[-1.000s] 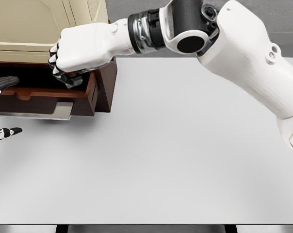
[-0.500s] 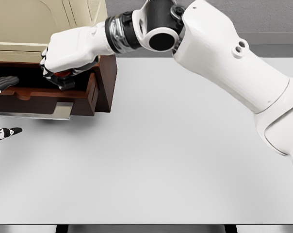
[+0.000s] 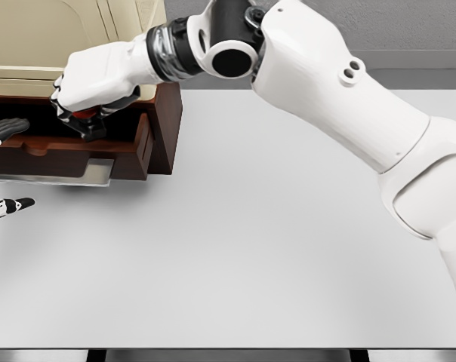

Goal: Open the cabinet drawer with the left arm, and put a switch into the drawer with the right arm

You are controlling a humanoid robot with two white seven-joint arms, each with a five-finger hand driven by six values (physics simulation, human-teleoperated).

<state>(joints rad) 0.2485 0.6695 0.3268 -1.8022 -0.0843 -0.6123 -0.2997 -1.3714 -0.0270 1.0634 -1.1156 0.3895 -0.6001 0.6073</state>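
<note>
Head view: right hand (image 3: 88, 87) has slid further left over the open drawer (image 3: 69, 154), fingers curled around the red switch (image 3: 85, 115), not yet released. Left hand (image 3: 1, 167) at the drawer front, fingers spread. Desk (image 3: 273, 241) bare.

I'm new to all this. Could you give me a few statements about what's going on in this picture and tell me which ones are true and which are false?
1. The drawer is pulled open. True.
2. The right hand is over the open drawer. True.
3. The right hand is empty with fingers spread. False: its fingers are curled around a small object with a red part, apparently the switch.
4. The switch lies on the white table. False: it is in the right hand above the drawer.
5. Only the fingertips of the left hand show, at the picture's left edge. True.
</note>
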